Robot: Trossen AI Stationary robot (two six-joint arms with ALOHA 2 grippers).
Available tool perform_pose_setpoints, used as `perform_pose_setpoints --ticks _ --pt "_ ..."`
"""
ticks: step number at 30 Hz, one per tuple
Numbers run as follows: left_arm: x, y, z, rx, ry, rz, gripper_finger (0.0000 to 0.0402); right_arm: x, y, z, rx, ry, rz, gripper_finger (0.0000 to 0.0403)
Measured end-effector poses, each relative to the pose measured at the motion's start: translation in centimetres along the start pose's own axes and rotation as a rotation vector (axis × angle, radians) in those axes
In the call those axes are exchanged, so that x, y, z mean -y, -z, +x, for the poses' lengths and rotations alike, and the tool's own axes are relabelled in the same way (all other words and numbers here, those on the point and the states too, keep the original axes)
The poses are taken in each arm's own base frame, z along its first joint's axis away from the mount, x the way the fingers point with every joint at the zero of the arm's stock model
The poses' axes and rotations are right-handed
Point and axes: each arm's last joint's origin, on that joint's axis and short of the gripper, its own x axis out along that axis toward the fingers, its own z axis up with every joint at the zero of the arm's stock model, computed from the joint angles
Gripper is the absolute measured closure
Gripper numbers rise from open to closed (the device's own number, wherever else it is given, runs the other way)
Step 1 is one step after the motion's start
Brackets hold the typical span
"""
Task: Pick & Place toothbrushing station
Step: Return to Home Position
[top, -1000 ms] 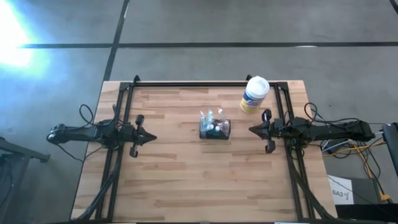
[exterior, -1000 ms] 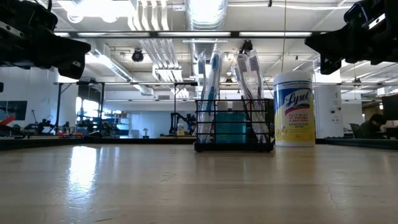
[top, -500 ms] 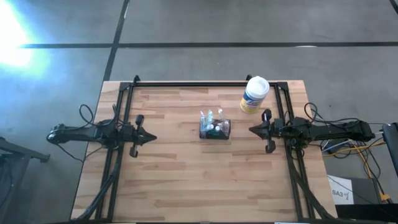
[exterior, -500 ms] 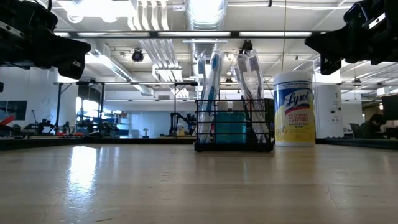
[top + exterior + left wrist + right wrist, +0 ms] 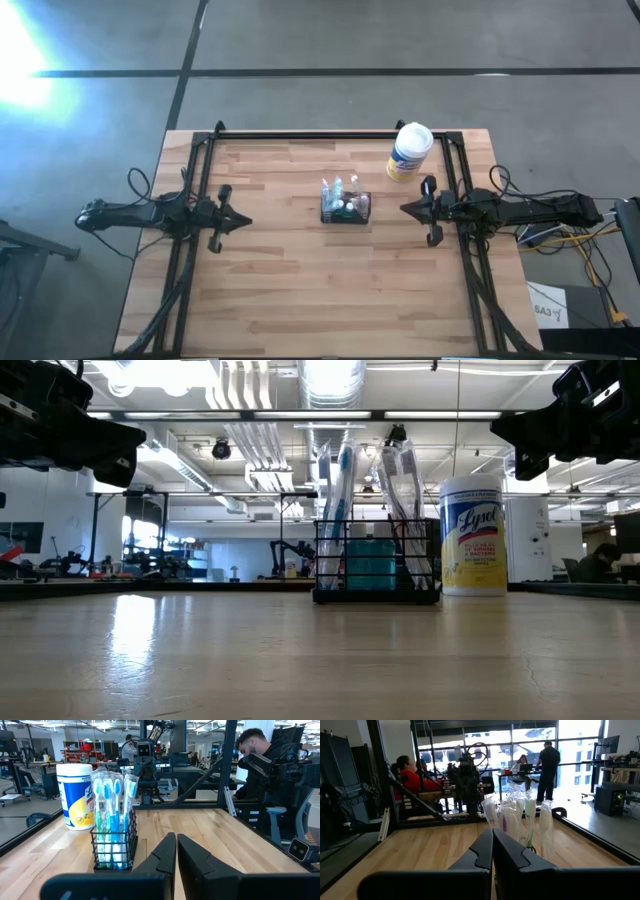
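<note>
Return-to-home step, loading judged complete

Black wire-mesh toothbrushing station (image 5: 345,207) upright mid-table (image 5: 300,290), packed with toothbrushes (image 5: 340,500), Lysol wipes canister (image 5: 408,152) just beyond on the far right; left gripper (image 5: 243,222) by the left edge, right gripper (image 5: 405,209) by the right edge, each with fingers pressed together on nothing; next, probably only settling at rest, no further grasp

The brand name "Lysol" is printed in white on the blue part of the label (image 5: 470,525) of the white canister (image 5: 473,536). The smaller print below it cannot be read.
</note>
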Motion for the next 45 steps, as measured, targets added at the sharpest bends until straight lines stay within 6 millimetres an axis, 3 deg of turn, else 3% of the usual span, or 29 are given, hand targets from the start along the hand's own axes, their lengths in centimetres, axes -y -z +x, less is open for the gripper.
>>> perform_pose_setpoints --ticks 45 --pt "0.0 0.0 0.0 0.0 0.0 0.0 0.0376 0.0 0.0 0.0 0.0 0.0 0.0 0.0394"
